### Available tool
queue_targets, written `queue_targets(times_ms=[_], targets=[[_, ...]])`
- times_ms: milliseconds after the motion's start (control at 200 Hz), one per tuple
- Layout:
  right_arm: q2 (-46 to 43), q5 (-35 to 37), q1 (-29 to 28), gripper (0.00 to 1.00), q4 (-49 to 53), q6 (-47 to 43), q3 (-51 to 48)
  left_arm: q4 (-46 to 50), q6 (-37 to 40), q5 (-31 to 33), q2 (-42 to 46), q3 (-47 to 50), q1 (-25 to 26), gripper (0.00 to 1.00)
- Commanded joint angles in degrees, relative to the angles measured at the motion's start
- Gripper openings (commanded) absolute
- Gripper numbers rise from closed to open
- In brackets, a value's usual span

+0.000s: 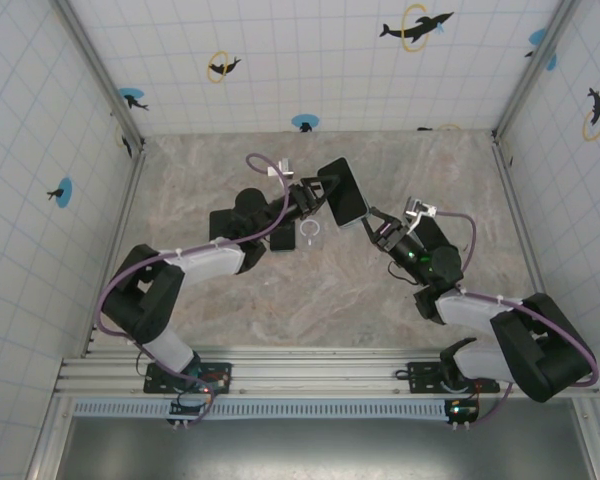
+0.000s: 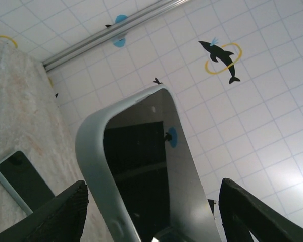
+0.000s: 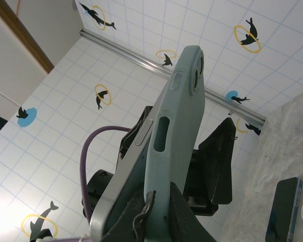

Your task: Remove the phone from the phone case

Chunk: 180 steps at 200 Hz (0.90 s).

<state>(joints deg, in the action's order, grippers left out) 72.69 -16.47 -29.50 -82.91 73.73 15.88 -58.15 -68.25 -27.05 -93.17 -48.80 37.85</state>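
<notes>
Phone case (image 1: 332, 172): pale blue-green, raised off the table (image 1: 280, 310) between the two arms near the middle of the workspace. It was tilted, with its lower end at the right arm. In the right wrist view its back and camera cut-out (image 3: 179, 101) faced right.

Phone (image 1: 344, 196): sat in the phone case with its dark screen facing up and toward the left arm. In the left wrist view the glass (image 2: 141, 176) lay inside the pale rim (image 2: 88, 151). From the right wrist, its silver side (image 3: 136, 151) stood away from the case toward the gripper end and met it at the far end.

Right gripper (image 1: 372, 226): fingers pressed together on the lower end of the phone case, pinching it (image 3: 159, 217).

Left gripper (image 1: 318, 192): fingers spread wide (image 2: 152, 186), one on each side of the cased phone. The right-hand finger was clearly off it. Whether the left-hand finger touched the rim could not be told.

Second phone (image 1: 281, 238): lay flat on the table just below the left gripper, dark face up with a pale edge (image 2: 21, 180), also seen from the right wrist (image 3: 282, 214).

White ring (image 1: 310, 232): rested on the table just beside the second phone.

Walls (image 1: 280, 60): white tiles with dolphin stickers.
</notes>
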Motion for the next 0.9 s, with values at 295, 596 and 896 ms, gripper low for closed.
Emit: queue_targets(times_ms=[295, 596, 896], targets=[[3.37, 10.12, 1.45, 0.02, -10.33, -0.09, 0.94, 9.38, -0.97, 7.47, 8.18, 3.97, 2.11, 0.73], [9.3, 16.4, 1.11, 0.03, -14.18, -2.54, 4.72, 12.62, -8.04, 15.69, 9.79, 4.34, 7.63, 0.68], [12.58, 17.74, -0.08, 0.02, -15.98, -5.33, 6.42, 11.26, -14.34, 15.93, 6.1, 0.58, 9.85, 0.62]])
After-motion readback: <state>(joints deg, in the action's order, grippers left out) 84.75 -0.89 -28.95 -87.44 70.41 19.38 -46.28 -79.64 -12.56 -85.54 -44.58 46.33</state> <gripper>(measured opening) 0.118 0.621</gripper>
